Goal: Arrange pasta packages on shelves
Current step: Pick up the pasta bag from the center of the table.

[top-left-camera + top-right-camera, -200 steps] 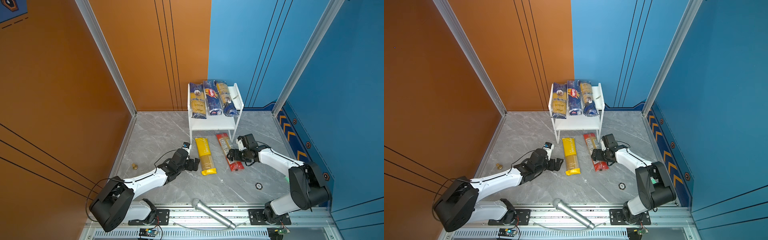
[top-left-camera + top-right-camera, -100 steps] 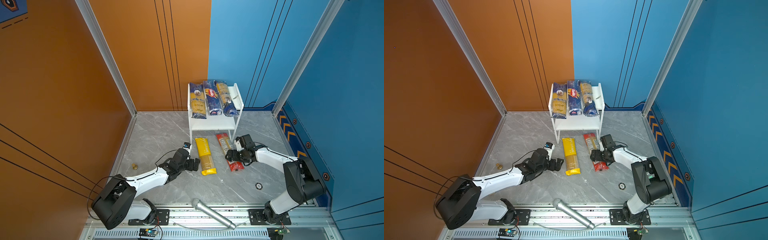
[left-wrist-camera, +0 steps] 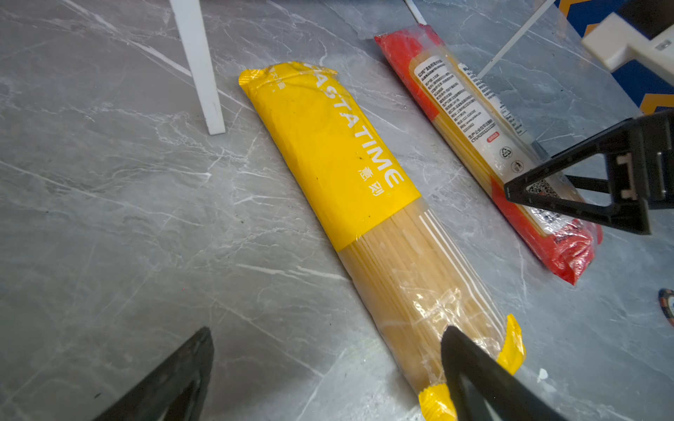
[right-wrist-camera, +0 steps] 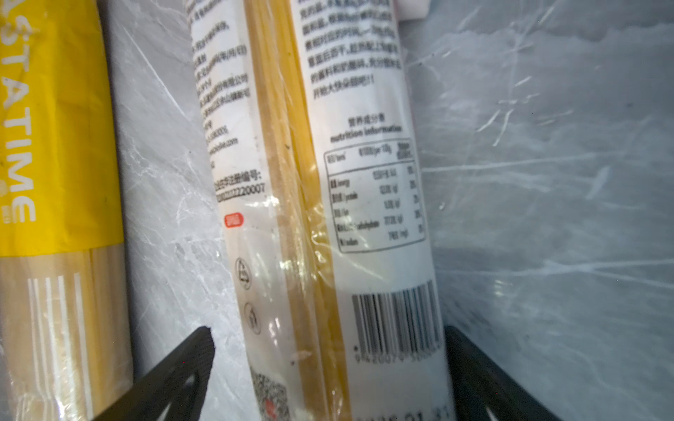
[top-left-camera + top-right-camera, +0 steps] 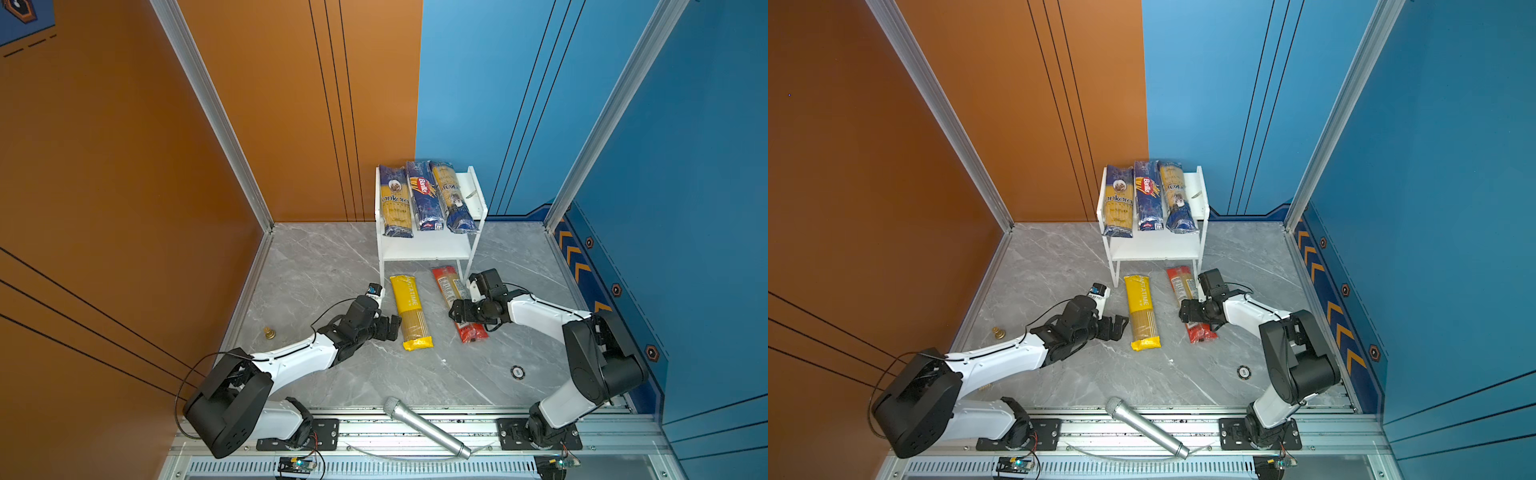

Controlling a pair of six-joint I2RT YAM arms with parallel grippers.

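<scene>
Three pasta packages lie side by side on the top board of the white shelves [image 5: 428, 251] [image 5: 1158, 251]: a blue-and-yellow one [image 5: 395, 203], a dark blue Barilla [image 5: 424, 197] and another blue-and-yellow one [image 5: 451, 199]. In front, a yellow package [image 5: 409, 311] [image 3: 339, 156] and a red-and-clear package [image 5: 446, 282] [image 4: 328, 182] lie flat on the floor. My left gripper [image 5: 390, 328] [image 3: 328, 350] is open at the yellow package's near end, both fingers left of it. My right gripper [image 5: 459, 311] [image 4: 328, 364] is open and straddles the red-and-clear package, low over it.
A silver microphone [image 5: 424, 426] lies along the front rail. A small brass piece [image 5: 269, 332] stands near the left wall. A round disc [image 5: 516, 372] lies on the grey marble floor front right. The shelves' thin legs [image 3: 198, 73] stand just behind both floor packages.
My right gripper has shifted slightly left over the red-and-clear package and its elbow has folded in. The left gripper has barely moved beside the yellow package.
</scene>
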